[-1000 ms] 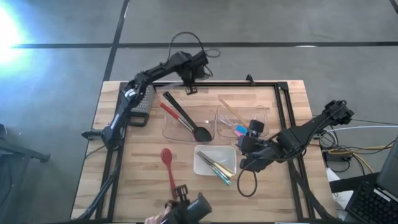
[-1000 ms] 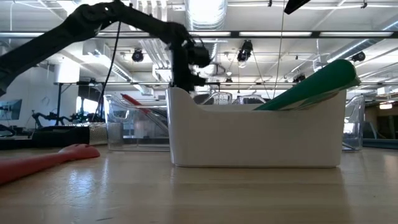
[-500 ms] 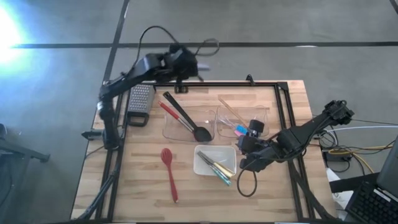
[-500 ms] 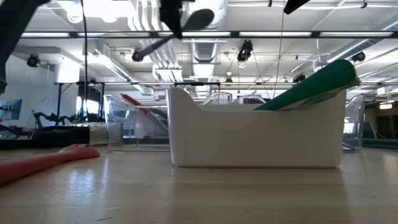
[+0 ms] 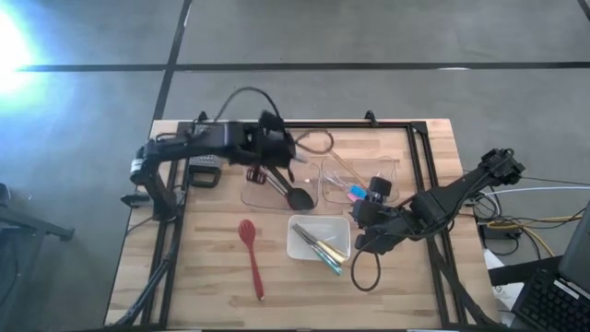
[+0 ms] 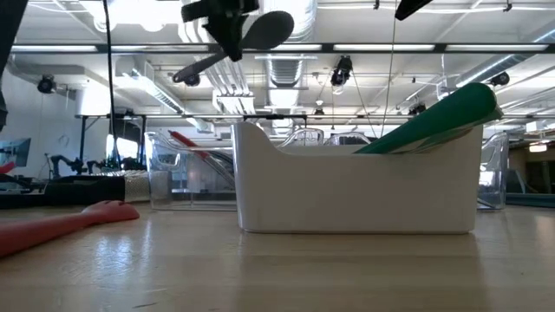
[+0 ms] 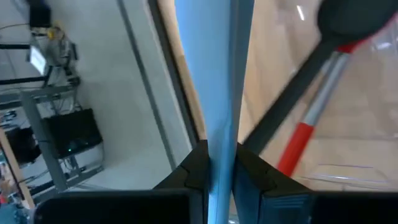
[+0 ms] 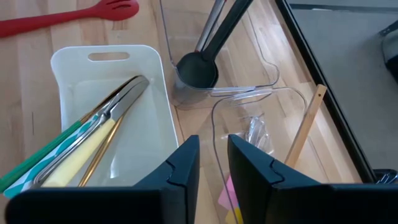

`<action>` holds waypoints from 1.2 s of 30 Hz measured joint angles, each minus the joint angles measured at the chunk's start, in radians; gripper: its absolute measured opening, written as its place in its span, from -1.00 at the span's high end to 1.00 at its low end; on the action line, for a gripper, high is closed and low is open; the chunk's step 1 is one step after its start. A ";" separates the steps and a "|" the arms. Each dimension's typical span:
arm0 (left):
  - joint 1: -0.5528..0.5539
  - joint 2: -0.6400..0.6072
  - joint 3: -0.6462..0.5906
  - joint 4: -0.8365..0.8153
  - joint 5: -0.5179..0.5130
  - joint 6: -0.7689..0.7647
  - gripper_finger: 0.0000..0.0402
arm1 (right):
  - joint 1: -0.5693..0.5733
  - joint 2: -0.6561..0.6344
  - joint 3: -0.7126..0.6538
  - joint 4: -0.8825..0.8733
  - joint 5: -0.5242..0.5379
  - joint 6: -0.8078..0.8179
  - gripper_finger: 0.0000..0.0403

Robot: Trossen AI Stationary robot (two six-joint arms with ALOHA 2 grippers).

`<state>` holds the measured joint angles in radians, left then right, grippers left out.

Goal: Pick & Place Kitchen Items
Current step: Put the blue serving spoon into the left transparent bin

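Looking past the left gripper [image 7: 219,165], I see its jaws clamped tight on a slim blue utensil [image 7: 211,74], which runs straight out ahead from between the fingers. Those jaws hang in the air over the left clear bin [image 5: 253,198], clear of its rim. Below and ahead of them lie a black ladle [image 7: 351,22] and a red-handled tool [image 7: 298,143], side by side in that bin and crossing under the blue utensil without touching it. To one side of the jaws the table's dark frame rail and the table edge are close; beyond that are floor and a stand with equipment.

The right gripper [image 8: 213,155] hovers well up at the near end of the white tray [image 8: 74,59]. Its fingers [image 8: 180,174] stand a narrow gap apart with nothing between them. Straight ahead of that gap is the seam where the tray's long rim runs just beside the wall of the right clear bin [image 8: 292,93], so room there is tight. Off one finger, inside the tray, table knives [image 8: 118,102] lie by a green-handled utensil [image 8: 37,155], all angled along the tray. Off the other finger, a wooden stick [image 8: 308,124] leans on the right bin's rim. Farther ahead, the ladle's bowl rests in the corner of the left bin.

Well away from both pairs of jaws, a red spoon [image 5: 247,232] lies alone on the bare table [image 5: 184,277], beside the tray and apart from it, with open wood all round it.
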<state>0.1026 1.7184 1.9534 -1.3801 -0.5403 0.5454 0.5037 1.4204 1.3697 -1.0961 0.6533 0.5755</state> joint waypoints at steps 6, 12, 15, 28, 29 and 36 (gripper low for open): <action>-0.054 0.000 -0.165 0.049 -0.016 -0.002 0.80 | -0.001 0.000 0.000 0.000 0.000 0.000 0.63; -0.058 0.008 -0.300 0.149 -0.037 0.071 0.80 | -0.003 0.000 0.000 0.001 0.001 0.000 0.58; -0.059 0.033 -0.328 0.170 -0.058 0.110 0.80 | -0.003 0.000 0.000 0.002 0.001 0.000 0.56; -0.060 0.191 -0.333 0.202 -0.124 0.070 0.80 | -0.003 0.000 0.000 0.002 0.001 0.000 0.64; -0.062 0.203 -0.333 0.202 -0.124 0.060 0.80 | -0.003 0.000 0.000 0.001 0.001 0.000 0.65; -0.069 0.278 -0.333 0.181 -0.105 0.063 0.80 | -0.003 0.000 0.000 -0.001 0.001 0.000 0.62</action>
<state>0.0334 1.9964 1.6199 -1.1994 -0.6456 0.6080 0.5011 1.4204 1.3697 -1.0973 0.6540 0.5758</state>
